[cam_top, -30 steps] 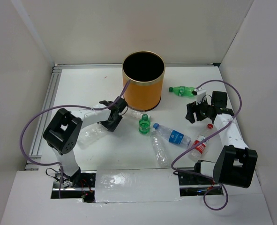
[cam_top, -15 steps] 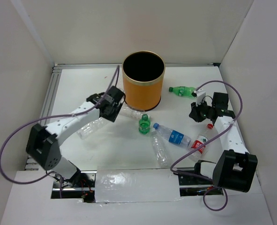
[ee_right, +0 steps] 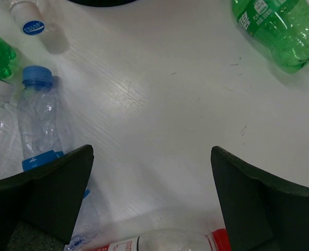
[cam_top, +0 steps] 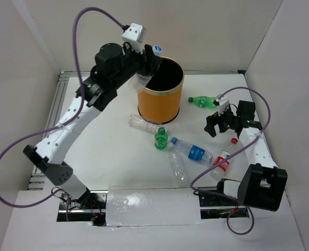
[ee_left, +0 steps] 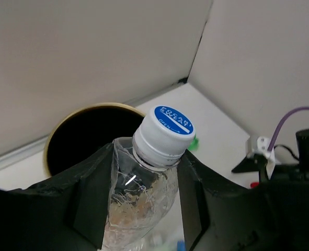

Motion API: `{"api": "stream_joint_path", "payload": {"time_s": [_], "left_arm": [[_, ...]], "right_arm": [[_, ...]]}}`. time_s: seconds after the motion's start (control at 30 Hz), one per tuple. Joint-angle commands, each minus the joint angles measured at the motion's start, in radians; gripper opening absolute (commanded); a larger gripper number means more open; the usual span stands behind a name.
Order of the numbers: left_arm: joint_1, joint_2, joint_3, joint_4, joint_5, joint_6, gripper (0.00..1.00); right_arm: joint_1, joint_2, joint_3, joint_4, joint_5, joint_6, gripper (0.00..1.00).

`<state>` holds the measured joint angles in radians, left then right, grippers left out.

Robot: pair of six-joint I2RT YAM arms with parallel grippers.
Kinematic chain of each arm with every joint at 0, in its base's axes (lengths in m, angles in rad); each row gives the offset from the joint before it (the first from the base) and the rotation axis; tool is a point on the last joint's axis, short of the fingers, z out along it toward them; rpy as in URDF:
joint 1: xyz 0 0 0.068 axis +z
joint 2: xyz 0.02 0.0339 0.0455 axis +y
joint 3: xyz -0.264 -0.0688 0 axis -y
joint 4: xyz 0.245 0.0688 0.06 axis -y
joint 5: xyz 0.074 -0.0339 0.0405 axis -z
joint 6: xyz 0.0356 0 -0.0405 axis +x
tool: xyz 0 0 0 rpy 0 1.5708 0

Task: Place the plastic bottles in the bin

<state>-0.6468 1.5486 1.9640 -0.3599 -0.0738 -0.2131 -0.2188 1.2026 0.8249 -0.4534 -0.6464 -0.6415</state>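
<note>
As left fingers (ee_left: 89, 209) grip it, bottle (ee_left: 139, 201) seemingly over bin (cam_top: 159, 102).

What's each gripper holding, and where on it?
Left gripper clamps a clear bottle on its shoulder, just under the cap. Right gripper is open, empty.

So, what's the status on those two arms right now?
Left tool shut on clear bottle, held high at bin rim. Right tool open, empty. Bin mouth unobstructed.

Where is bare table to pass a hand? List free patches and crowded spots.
Bare table: front-left, between the left arm and the front clear bottle; also back right, behind the lying green bottle. Crowded: between the bin and the red-labelled bottle.
</note>
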Motion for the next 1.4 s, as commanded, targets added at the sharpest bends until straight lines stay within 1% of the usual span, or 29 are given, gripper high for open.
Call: {"api": "stream_joint_path", "payload": {"time_s": [0.0,0.1,0.13,0.27,0.33,0.37,0.4,0.47,0.5,0.53,0.6,0.63,0.67,0.7,0.73,0.8,0.87,0.9,0.93,0.97,1.0,1.03,1.07,1.13,1.17,1.23,1.27,1.3,1.37], "left_arm": [[0.019,0.113,-0.002,0.307,0.083,-0.064,0.0],[0.041,0.168,0.009,0.456,0.113,-0.146,0.0],[0.041,0.2,0.045,0.478,0.114,-0.188,0.0],[0.05,0.275,0.165,0.484,0.146,-0.229,0.0],[0.05,0.326,0.182,0.46,0.135,-0.229,0.0],[0.05,0.337,0.182,0.437,0.135,-0.22,0.04],[0.05,0.346,0.171,0.424,0.111,-0.22,0.1],[0.059,0.36,0.113,0.398,0.098,-0.209,0.3],[0.059,0.369,0.096,0.389,0.098,-0.209,0.62],[0.059,0.386,0.084,0.389,0.111,-0.209,0.75],[0.07,0.41,0.093,0.33,0.134,-0.209,0.96],[0.07,0.422,0.113,0.297,0.144,-0.209,1.0],[0.07,0.433,0.136,0.27,0.144,-0.198,1.0],[0.07,0.433,0.151,0.248,0.157,-0.189,1.0],[0.07,0.421,0.151,0.237,0.157,-0.178,1.0],[0.07,0.38,0.128,0.228,0.148,-0.146,1.0],[0.061,0.288,0.07,0.217,0.147,-0.131,1.0],[0.061,0.248,0.04,0.207,0.135,-0.115,1.0],[0.052,0.205,-0.049,0.207,0.126,-0.115,1.0],[0.042,0.105,-0.109,0.207,0.117,-0.115,1.0],[0.042,0.049,-0.178,0.232,0.117,-0.115,1.0],[0.029,-0.006,-0.321,0.246,0.117,-0.126,1.0],[0.029,-0.112,-0.393,0.256,0.094,-0.135,1.0],[0.019,-0.209,-0.525,0.256,0.065,-0.187,1.0],[0.009,-0.253,-0.641,0.256,0.054,-0.207,1.0],[0.009,-0.368,-0.742,0.23,0.022,-0.267,1.0],[0.009,-0.402,-0.828,0.207,0.013,-0.291,1.0],[0.009,-0.435,-0.868,0.207,0.002,-0.311,1.0],[0.009,-0.52,-0.968,0.197,-0.01,-0.371,1.0]], "right_arm": [[-0.005,0.018,0.054,0.061,-0.006,-0.038,1.0],[-0.005,0.018,0.054,0.07,0.016,-0.047,1.0],[-0.005,0.018,0.054,0.07,0.016,-0.047,1.0],[-0.014,0.018,0.034,0.093,0.036,-0.047,1.0],[-0.014,0.018,0.023,0.119,0.05,-0.047,1.0],[-0.014,0.018,0.011,0.139,0.065,-0.035,1.0],[-0.014,0.04,0.011,0.188,0.065,-0.024,1.0],[-0.014,0.069,0.025,0.215,0.041,-0.053,1.0],[-0.014,0.109,0.034,0.226,0.015,-0.128,1.0],[-0.014,0.135,0.043,0.235,-0.055,-0.189,1.0],[-0.024,0.195,0.092,0.211,-0.12,-0.33,1.0],[-0.024,0.266,0.117,0.168,-0.146,-0.405,1.0],[-0.024,0.302,0.17,0.147,-0.183,-0.534,1.0],[-0.024,0.339,0.199,0.131,-0.183,-0.582,1.0],[-0.024,0.4,0.227,0.142,-0.183,-0.599,1.0],[-0.034,0.443,0.305,0.173,-0.174,-0.6,1.0],[-0.044,0.497,0.354,0.186,-0.165,-0.624,1.0],[-0.044,0.517,0.415,0.164,-0.165,-0.644,1.0],[-0.044,0.538,0.443,0.145,-0.165,-0.664,1.0],[-0.044,0.583,0.471,0.112,-0.165,-0.684,1.0],[-0.044,0.606,0.518,0.101,-0.156,-0.713,1.0],[-0.044,0.627,0.543,0.101,-0.156,-0.713,1.0],[-0.044,0.67,0.568,0.09,-0.156,-0.713,1.0],[-0.034,0.716,0.638,0.052,-0.156,-0.747,1.0],[-0.025,0.765,0.666,0.001,-0.147,-0.76,1.0],[-0.016,0.825,0.774,-0.098,-0.147,-0.826,1.0],[-0.007,0.856,0.813,-0.152,-0.147,-0.846,1.0],[-0.007,0.911,0.847,-0.235,-0.147,-0.847,0.99],[0.005,0.952,0.911,-0.284,-0.174,-0.859,0.97]]}}
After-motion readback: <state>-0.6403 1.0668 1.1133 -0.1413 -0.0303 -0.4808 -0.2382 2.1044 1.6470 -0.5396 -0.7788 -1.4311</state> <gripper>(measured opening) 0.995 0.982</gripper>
